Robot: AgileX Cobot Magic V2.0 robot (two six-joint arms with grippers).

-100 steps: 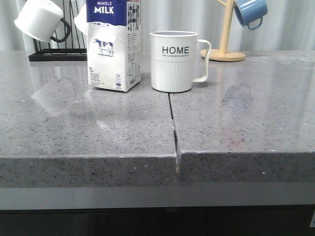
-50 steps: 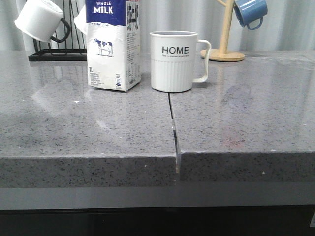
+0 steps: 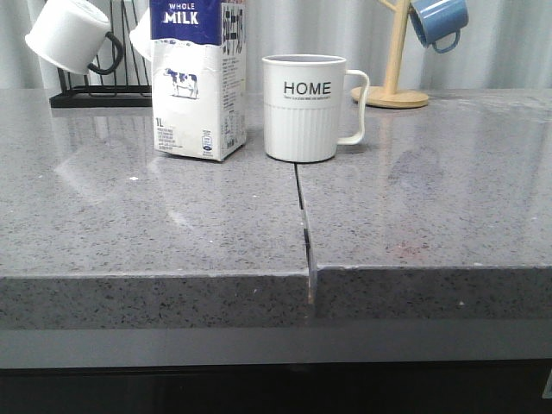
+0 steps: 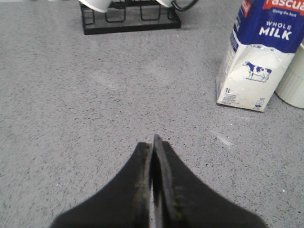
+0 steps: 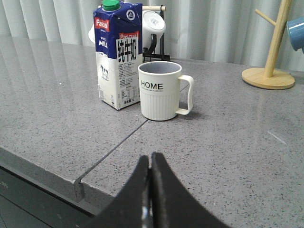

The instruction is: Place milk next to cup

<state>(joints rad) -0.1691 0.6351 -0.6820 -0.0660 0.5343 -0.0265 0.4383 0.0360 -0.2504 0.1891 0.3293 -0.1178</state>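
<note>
The milk carton (image 3: 197, 82), white with a blue top and a cow picture, stands upright on the grey counter just left of the cup (image 3: 304, 107), a ribbed white mug marked "HOME" with its handle to the right. A small gap shows between them. Both also show in the right wrist view, milk (image 5: 117, 57) and cup (image 5: 161, 90). The left wrist view shows the milk (image 4: 256, 52) and an edge of the cup (image 4: 294, 80). My left gripper (image 4: 152, 142) is shut and empty above bare counter, away from the milk. My right gripper (image 5: 151, 159) is shut and empty near the counter's front edge. Neither gripper shows in the front view.
A black rack (image 3: 95, 90) with white black-handled mugs (image 3: 71, 34) stands at the back left. A wooden mug tree (image 3: 392, 60) holding a blue mug (image 3: 440, 21) stands at the back right. A seam (image 3: 302, 203) splits the counter in front of the cup.
</note>
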